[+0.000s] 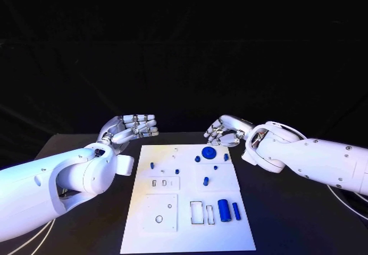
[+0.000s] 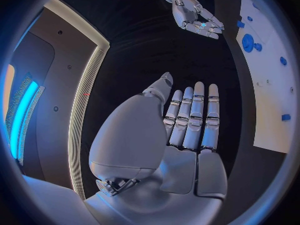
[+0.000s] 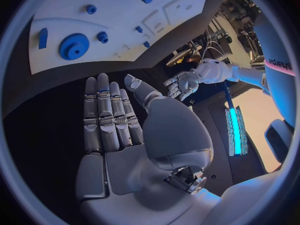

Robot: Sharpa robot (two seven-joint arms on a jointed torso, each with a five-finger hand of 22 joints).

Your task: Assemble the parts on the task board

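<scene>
On the black bench, the white task board (image 1: 187, 234) holds loose blue parts (image 1: 224, 210); left hand (image 1: 128, 129) and right hand (image 1: 226, 132) hover with fingers close together, holding nothing: assembly looks barely begun.

White task board (image 1: 145, 234) with blue parts – lying flat on the black table.
A blue gear (image 1: 208, 153) lies near the far edge; a blue cylinder (image 1: 224, 210) and a thinner blue rod (image 1: 236, 211) lie side by side near the right edge – small blue pegs (image 1: 206, 181) are scattered between.
</scene>
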